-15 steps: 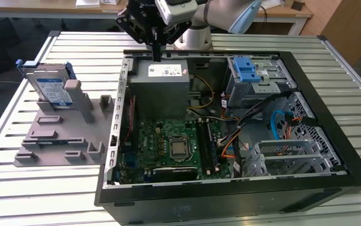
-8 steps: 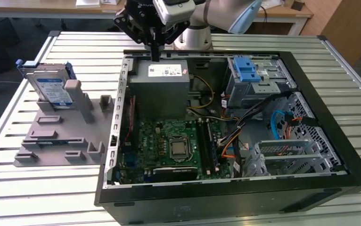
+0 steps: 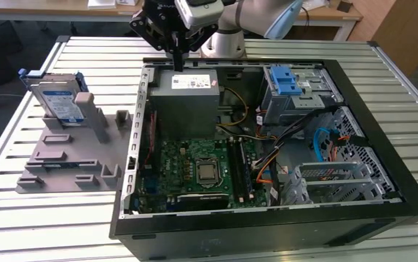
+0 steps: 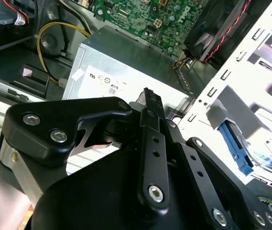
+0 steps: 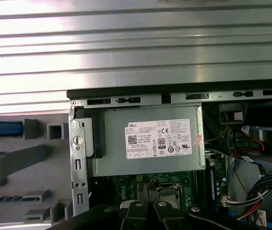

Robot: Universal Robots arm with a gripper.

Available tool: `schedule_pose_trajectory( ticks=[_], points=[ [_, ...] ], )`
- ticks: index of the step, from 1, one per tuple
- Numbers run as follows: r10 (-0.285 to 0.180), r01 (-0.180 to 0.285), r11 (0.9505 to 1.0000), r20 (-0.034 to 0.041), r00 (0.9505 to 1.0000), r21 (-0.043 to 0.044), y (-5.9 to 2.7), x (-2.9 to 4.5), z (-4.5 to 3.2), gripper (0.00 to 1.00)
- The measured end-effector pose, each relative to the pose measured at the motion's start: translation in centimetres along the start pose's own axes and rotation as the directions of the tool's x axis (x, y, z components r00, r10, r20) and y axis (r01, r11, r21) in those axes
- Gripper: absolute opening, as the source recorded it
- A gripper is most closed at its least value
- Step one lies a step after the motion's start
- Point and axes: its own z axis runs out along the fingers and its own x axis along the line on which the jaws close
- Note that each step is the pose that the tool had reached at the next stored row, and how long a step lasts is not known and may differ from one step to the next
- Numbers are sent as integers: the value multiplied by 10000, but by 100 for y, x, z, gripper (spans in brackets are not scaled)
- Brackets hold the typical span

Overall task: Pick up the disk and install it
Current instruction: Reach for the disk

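My black claw (image 3: 176, 66), pinched closed and empty, hung top centre; for the silver blue-railed disk (image 3: 58, 101) standing upper left, I judged opening wide and approaching squarely best.

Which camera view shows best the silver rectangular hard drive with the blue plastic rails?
The exterior view: the silver hard drive stands upright in the grey plastic holder, its labelled face visible. The first wrist view catches a blue edge of it; the second wrist view, a blue part.
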Motion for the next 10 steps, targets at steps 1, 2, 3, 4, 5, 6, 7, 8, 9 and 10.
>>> schedule_pose_trajectory(
  ticks=[1, 2, 3, 4, 5, 6, 7, 8, 9, 10],
  points=[
    [0, 0, 10000, -1, 10000, 0, 0, 4, 0, 11],
    [0, 0, 10000, -2, 10000, 0, 0, 8, 0, 11],
    [0, 0, 10000, -3, 10000, 0, -1, 11, 1, 11],
    [-1, 1, 10000, -4, 10000, 0, -1, 14, 1, 11],
    [-1, 1, 10000, -6, 10000, 0, -1, 16, 1, 11],
    [0, 0, 10000, -6, 10000, 0, -2, 20, 1, 11],
    [0, 0, 10000, -7, 10000, 0, -2, 24, 2, 11],
    [0, 0, 10000, -7, 10000, 0, -3, 30, 2, 11],
    [0, 0, 10000, -7, 10000, 0, -3, 35, 2, 11],
    [0, 0, 10000, -8, 10000, 0, -3, 40, 2, 11]
  ],
)
